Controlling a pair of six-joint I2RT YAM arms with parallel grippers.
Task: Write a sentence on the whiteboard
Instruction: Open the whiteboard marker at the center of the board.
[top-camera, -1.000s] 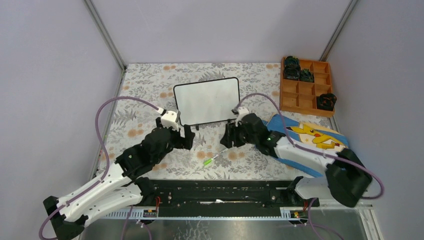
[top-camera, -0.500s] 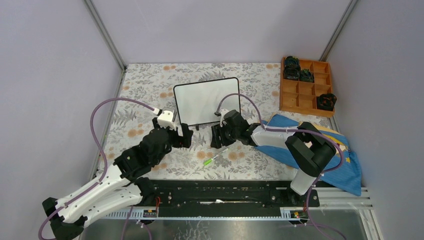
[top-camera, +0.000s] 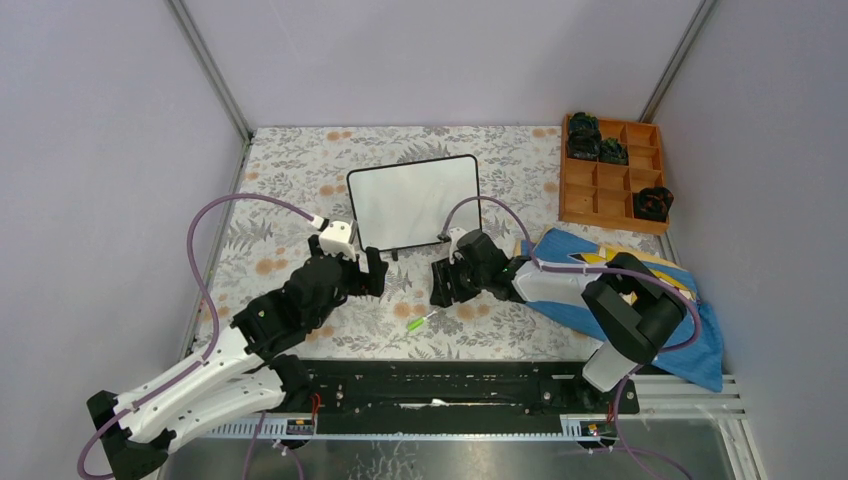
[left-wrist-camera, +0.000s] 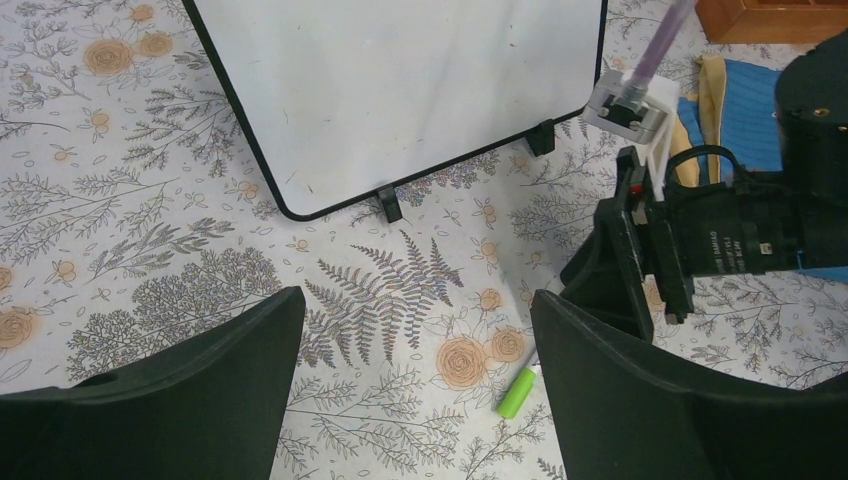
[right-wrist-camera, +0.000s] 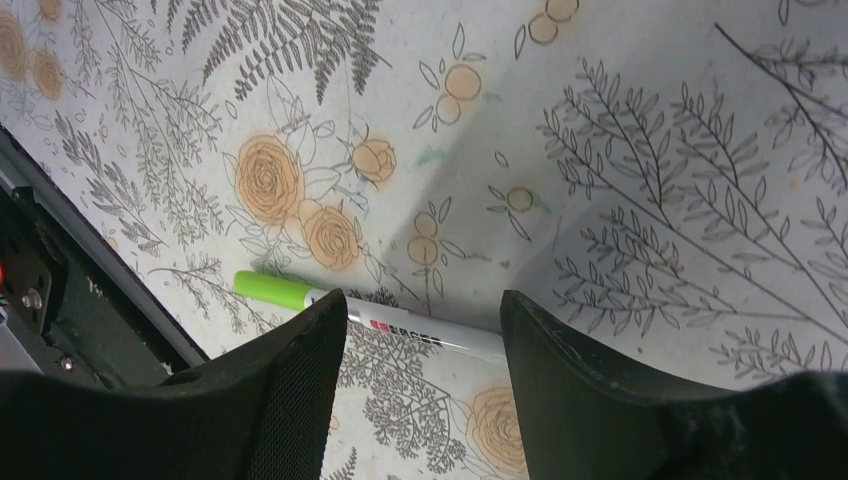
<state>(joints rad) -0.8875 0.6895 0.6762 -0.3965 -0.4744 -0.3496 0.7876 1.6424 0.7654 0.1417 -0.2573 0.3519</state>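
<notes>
From above, the blank whiteboard (top-camera: 413, 203) sits at frame centre. The right wrist view shows the right gripper (right-wrist-camera: 420, 305) parted, empty, over the green-capped marker (right-wrist-camera: 275, 291); the left gripper (left-wrist-camera: 415, 330) gapes wide, empty

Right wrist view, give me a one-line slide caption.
Open right gripper hovers over the green-capped marker lying on the floral tablecloth.

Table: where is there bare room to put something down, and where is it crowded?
Bare tabletop lies left of the whiteboard, behind it, and between it and the wooden tray. It is crowded in front of the whiteboard, where the left gripper, right gripper and marker sit, and at the right, where the blue cloth lies.
</notes>
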